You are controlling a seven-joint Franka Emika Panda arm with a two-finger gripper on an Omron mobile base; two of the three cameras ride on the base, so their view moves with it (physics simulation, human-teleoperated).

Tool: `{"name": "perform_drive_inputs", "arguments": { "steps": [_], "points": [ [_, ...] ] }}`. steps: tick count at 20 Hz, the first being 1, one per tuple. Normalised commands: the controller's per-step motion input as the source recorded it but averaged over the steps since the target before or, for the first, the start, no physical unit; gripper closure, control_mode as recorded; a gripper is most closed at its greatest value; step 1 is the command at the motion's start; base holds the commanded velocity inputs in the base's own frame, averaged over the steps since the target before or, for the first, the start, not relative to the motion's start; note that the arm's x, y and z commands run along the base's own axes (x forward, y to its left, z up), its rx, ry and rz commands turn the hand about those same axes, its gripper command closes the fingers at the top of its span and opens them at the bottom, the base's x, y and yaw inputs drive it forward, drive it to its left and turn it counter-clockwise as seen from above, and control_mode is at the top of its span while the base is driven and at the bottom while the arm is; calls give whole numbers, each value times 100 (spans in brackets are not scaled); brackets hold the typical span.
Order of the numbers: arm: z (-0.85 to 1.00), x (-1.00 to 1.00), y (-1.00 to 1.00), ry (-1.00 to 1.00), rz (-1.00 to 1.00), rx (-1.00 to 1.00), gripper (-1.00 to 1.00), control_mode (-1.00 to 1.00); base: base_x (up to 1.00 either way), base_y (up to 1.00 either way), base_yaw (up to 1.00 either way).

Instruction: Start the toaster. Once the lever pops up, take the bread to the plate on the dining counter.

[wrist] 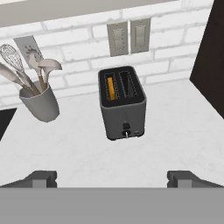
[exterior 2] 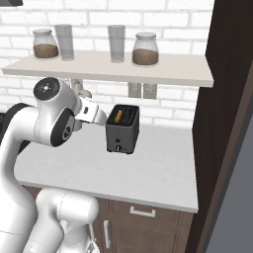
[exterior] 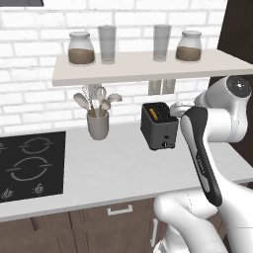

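From the left base view, the toaster (exterior: 159, 125) stands on the white worktop (exterior: 113, 168) near the brick wall, a slice of bread (exterior: 155, 114) in its left slot, with a grey utensil cup (exterior: 98, 124) to its left, a black hob (exterior: 30, 165) further left, and a shelf (exterior: 148, 66) of jars and glasses above — the arm's forearm crosses just right of the toaster. From the right base view, the toaster (exterior 2: 122, 129) sits mid-worktop with the wall sockets (exterior 2: 142, 90) behind it and a dark cabinet side (exterior 2: 222, 99) to the right. In the hand view, the gripper (wrist: 112, 178) hovers spread wide and empty on the near side of the toaster (wrist: 122, 103) — the bread (wrist: 111, 87) showing orange in its left slot, the cup (wrist: 40, 103) off to the left.
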Motion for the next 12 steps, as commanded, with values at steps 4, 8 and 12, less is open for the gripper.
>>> {"name": "perform_drive_inputs", "arguments": {
  "steps": [4,8,12],
  "points": [
    [0,0,0,0,0,0,-100,-100,0,0,0],
    [0,0,0,0,0,0,-100,-100,0,0,0],
    [0,0,0,0,0,0,-100,-100,0,0,0]
  ]
}}
